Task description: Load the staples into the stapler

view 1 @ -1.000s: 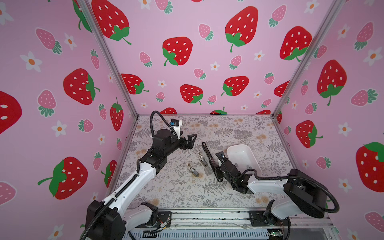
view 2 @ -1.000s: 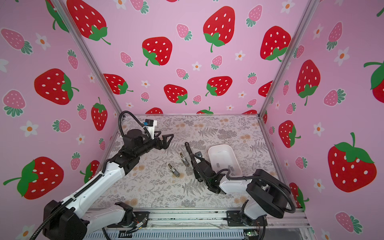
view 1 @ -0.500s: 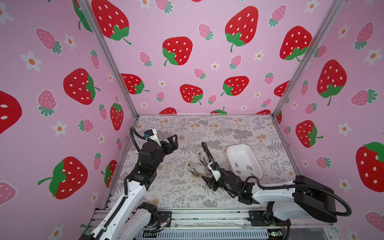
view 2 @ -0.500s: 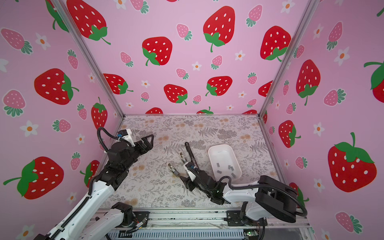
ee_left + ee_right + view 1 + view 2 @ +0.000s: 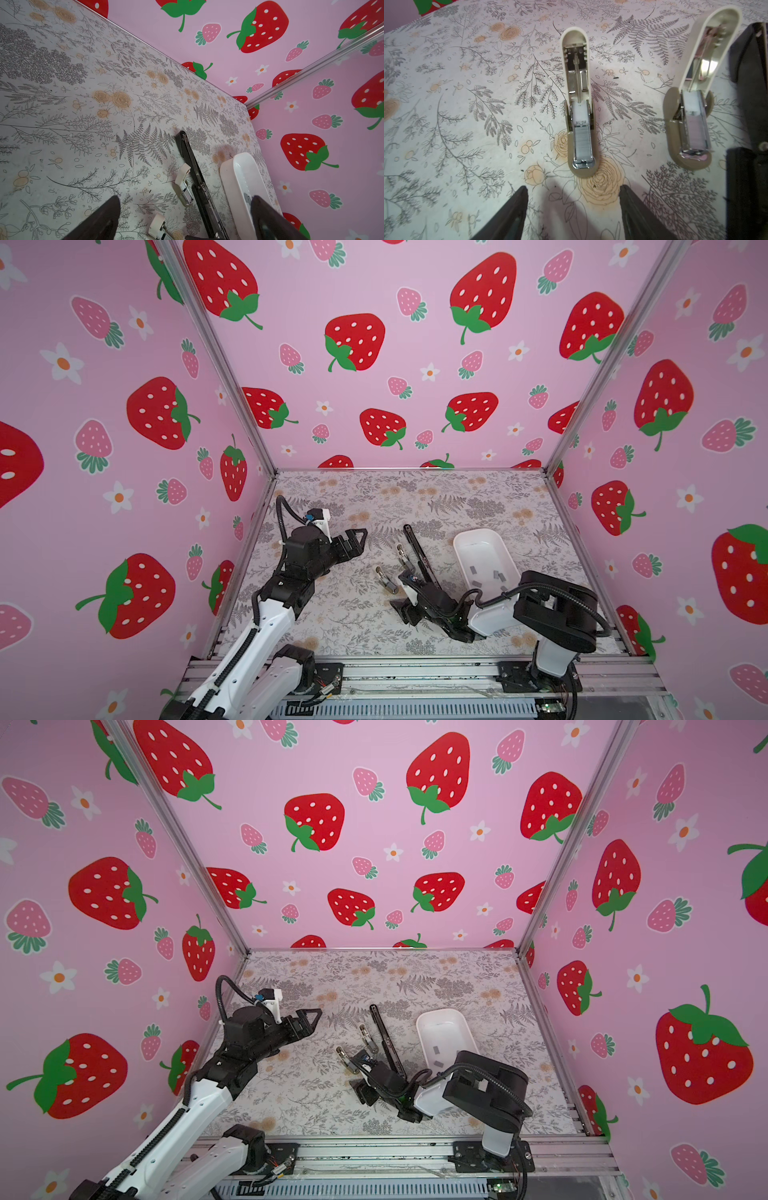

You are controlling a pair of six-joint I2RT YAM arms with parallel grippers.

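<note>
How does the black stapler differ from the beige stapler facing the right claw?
The black stapler is long and dark; the beige stapler is short and pale. The black one lies next to the white tray; the beige one sits farther from it. Both lie open.

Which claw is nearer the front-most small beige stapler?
Right. The right claw sits just short of that stapler, open, facing it; the left claw hangs off to its left, farther back, well apart.
</note>
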